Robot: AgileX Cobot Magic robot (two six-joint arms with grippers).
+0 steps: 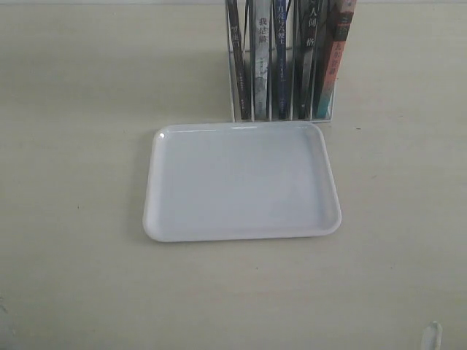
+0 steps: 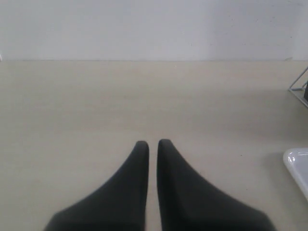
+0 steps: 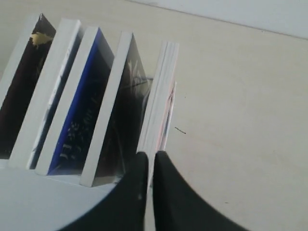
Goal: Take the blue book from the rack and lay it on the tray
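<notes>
The blue book [image 1: 281, 58] stands upright in the middle slot of the wire rack [image 1: 235, 95], with its narrow dark blue spine facing the tray [image 1: 241, 182]. The white tray lies flat just in front of the rack and holds nothing. From above, the blue book [image 3: 79, 113] shows its blue cover between dark-covered books. My right gripper [image 3: 150, 155] is shut and holds nothing; it is held back, away from the tray's [image 3: 38, 202] far edge and the books. My left gripper [image 2: 153, 143] is shut over bare table, and the tray's corner [image 2: 297, 166] is off to one side. Neither gripper shows in the exterior view.
A black-spined book and a pale grey-spined one fill the rack's left slots. Another dark book [image 1: 306, 58] and a red-spined book [image 1: 339, 44] stand right of the blue one. Pale tabletop [image 1: 73, 146] surrounds the tray. A rack wire [image 2: 298, 86] shows in the left wrist view.
</notes>
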